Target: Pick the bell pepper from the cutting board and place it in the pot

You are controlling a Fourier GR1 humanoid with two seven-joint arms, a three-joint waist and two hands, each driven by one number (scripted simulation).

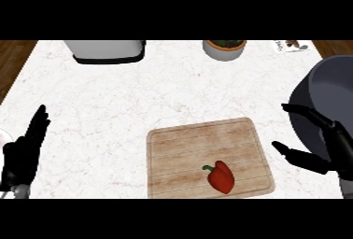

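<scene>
- Red bell pepper (222,177) is lying on the cutting board (200,144), in its near right part.
- Pot (331,84) is standing at the bench's (103,107) right edge.
- Right hand (336,151) is hovering released between board and pot, grasping nothing.
- Left hand (24,149) is resting released at the left edge.

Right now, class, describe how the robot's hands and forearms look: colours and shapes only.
The left hand and right hand are both black, with slim tapering fingers and a thumb. A little grey forearm shows beneath each. No cables or markings are visible.
</scene>
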